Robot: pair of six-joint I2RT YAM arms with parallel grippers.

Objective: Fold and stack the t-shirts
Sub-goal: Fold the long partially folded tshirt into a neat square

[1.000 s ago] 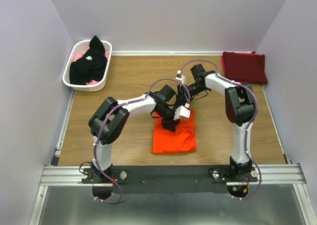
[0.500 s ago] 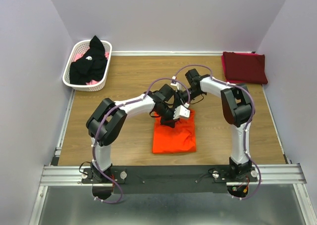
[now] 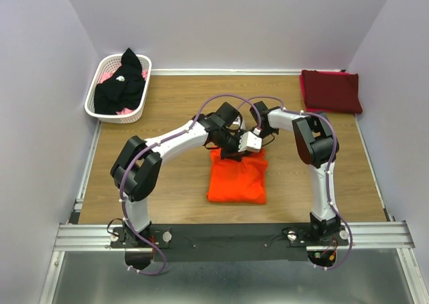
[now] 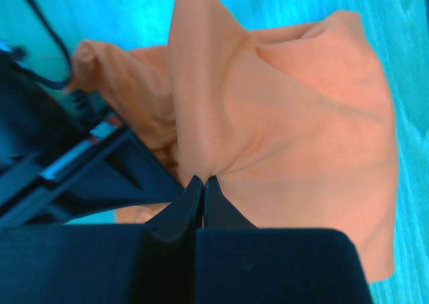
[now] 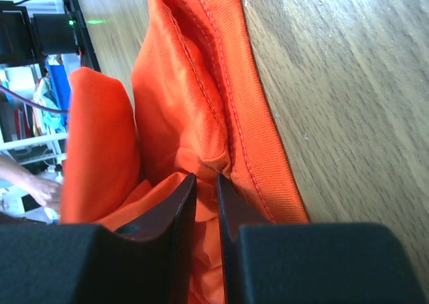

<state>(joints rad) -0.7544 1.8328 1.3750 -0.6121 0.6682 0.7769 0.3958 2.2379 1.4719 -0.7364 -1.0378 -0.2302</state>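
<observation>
Orange t-shirt [image 3: 236,180], far edge between both closed jaws

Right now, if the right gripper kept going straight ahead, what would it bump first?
The soft bright orange t-shirt: the right gripper pinches a fold of it, so more orange cloth probably comes first.

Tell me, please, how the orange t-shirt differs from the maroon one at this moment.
The orange t-shirt lies mid-table before the arms; the maroon t-shirt sits at the far right corner. The orange t-shirt is pinched by the left gripper and right gripper, its far edge bunched and lifted; the maroon t-shirt lies folded flat, untouched. Both rest on the wooden table, outside the basket.
</observation>
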